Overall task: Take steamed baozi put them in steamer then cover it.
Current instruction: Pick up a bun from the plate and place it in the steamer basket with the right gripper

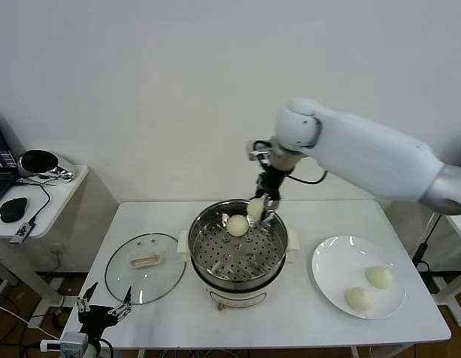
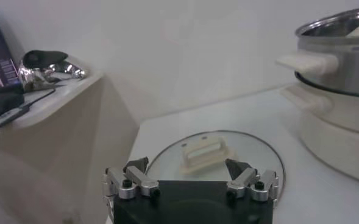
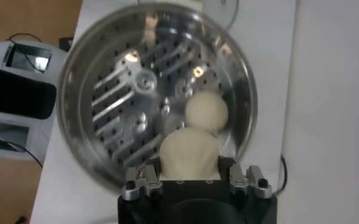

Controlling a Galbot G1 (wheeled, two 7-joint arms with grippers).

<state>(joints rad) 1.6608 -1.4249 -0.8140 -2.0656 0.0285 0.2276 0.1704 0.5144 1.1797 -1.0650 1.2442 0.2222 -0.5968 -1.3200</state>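
— While the right gripper (image 1: 259, 206) hangs over the far rim of the steamer (image 1: 277, 252), what is it carrying?

— A steamed bun (image 3: 189, 153), clamped between its jaws, just above the perforated tray (image 3: 115, 100).

— Any others in there?

— One bun (image 1: 237, 225) lies on the tray, right beside the held one; from the wrist they look nearly touching. Two more (image 1: 379, 277) (image 1: 357, 298) sit on the white plate (image 1: 335, 253), right of the pot.

— And the lid?

— The glass cover (image 1: 118, 280) lies flat on the table (image 1: 290, 321), left of the steamer, handle (image 2: 202, 154) up. The left gripper (image 2: 190, 176) waits low at the table's near-left corner, jaws spread wide, holding nothing.
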